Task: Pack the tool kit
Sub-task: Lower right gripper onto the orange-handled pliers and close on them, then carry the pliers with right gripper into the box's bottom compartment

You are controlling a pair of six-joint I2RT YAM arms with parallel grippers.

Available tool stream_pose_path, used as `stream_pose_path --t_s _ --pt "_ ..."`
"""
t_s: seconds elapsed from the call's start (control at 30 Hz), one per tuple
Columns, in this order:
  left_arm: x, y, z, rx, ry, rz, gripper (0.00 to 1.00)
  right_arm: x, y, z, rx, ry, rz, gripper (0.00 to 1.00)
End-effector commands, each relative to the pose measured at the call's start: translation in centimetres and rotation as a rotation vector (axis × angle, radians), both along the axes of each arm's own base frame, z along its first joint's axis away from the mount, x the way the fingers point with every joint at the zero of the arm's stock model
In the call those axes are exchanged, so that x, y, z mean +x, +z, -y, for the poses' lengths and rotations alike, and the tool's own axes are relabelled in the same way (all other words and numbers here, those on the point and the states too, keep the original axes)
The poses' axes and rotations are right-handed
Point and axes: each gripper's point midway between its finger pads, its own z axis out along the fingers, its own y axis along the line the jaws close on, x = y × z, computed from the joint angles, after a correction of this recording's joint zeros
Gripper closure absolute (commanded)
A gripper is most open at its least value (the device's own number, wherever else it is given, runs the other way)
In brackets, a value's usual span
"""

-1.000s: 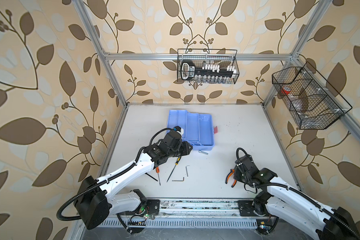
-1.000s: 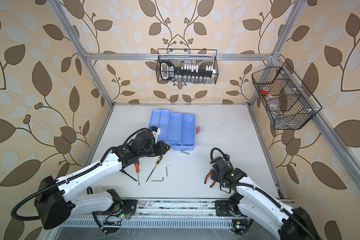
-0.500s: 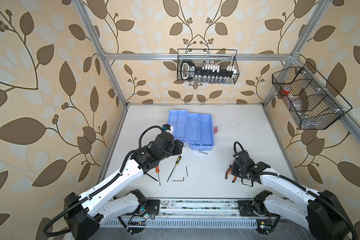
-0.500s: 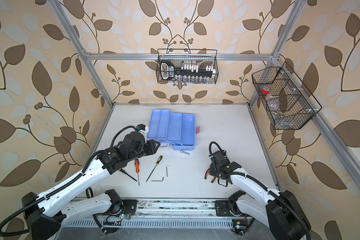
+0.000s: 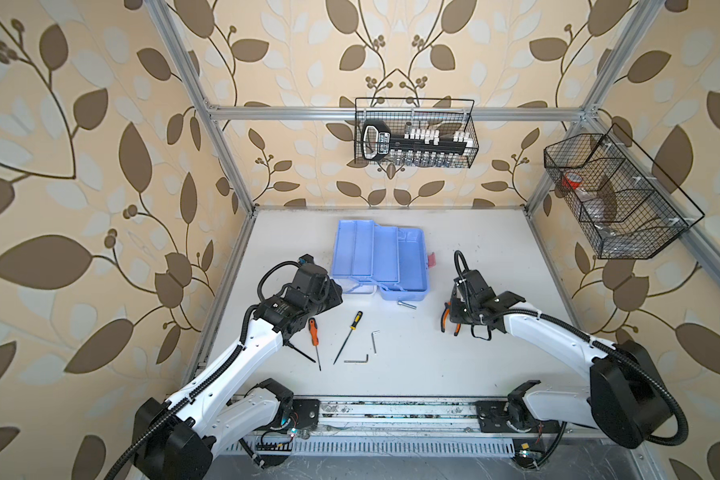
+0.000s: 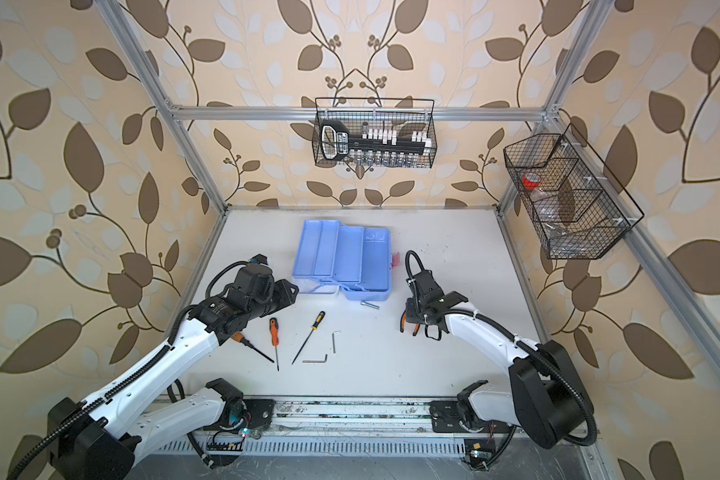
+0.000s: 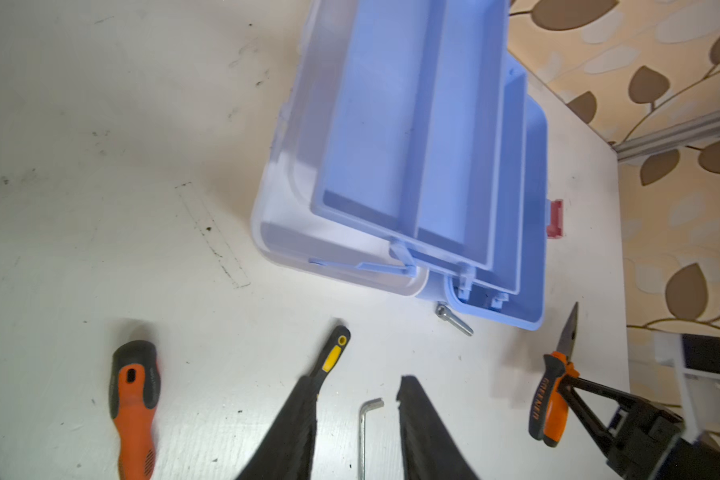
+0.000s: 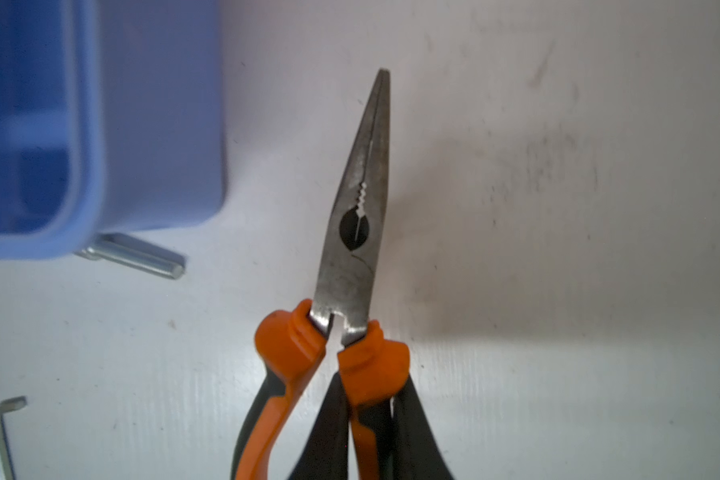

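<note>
The tool kit (image 5: 379, 262) (image 6: 341, 262) lies open at the table's middle, its light blue tiers spread and its pink latch (image 5: 432, 259) on the right side. My right gripper (image 8: 368, 415) is shut on one handle of the orange-black pliers (image 8: 358, 208) (image 5: 447, 318), held just right of the case. My left gripper (image 7: 356, 382) (image 5: 335, 294) stands open and empty beside the case's near left corner. On the table lie an orange screwdriver (image 5: 313, 332), a yellow-black one (image 5: 352, 328), a third (image 5: 300, 353) partly under my left arm, two hex keys (image 5: 375, 338) (image 5: 358, 360) and a bolt (image 5: 407, 305).
A wire basket (image 5: 414, 133) with a black socket holder hangs on the back wall. Another wire basket (image 5: 616, 199) hangs on the right wall. Aluminium frame posts (image 5: 225, 153) edge the table, and the arms' base rail (image 5: 391, 409) runs along the front.
My right gripper has closed on the pliers and carried them toward the case. My left gripper has drawn back leftward from the case and opened a little.
</note>
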Motion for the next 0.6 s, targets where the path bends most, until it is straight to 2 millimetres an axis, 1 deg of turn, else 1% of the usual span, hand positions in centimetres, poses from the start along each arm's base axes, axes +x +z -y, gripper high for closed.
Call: stream_pose_path --t_s 0.0,0.13,0.23,0.3,0.43,0.53,0.57 --pt "0.3 -0.1 0.7 -0.059 -0.01 -0.009 0.66 2.0 1.4 -1.0 -0.034 0.097 0.041 1.0" --pt "0.6 -0.7 0.4 -0.107 0.022 -0.026 0.67 4.1 3.3 -2.3 -0.025 0.131 0.089 1.0" --pt "0.9 -0.5 -0.2 -0.118 0.046 -0.016 0.67 6.1 5.8 -3.0 -0.047 0.15 0.137 1.0" --pt "1.0 -0.2 -0.3 -0.127 0.052 -0.008 0.66 7.7 7.6 -3.9 -0.046 0.162 0.181 1.0" --pt "1.3 -0.1 -0.2 -0.147 0.056 -0.014 0.65 11.2 9.8 -6.1 -0.103 0.184 0.215 1.0" --pt "1.4 -0.2 -0.1 -0.149 0.056 -0.026 0.65 13.5 9.7 -6.3 -0.231 0.156 0.188 1.0" --pt "1.5 -0.2 -0.1 -0.15 0.057 -0.029 0.64 14.1 9.3 -6.2 -0.274 0.144 0.169 1.0"
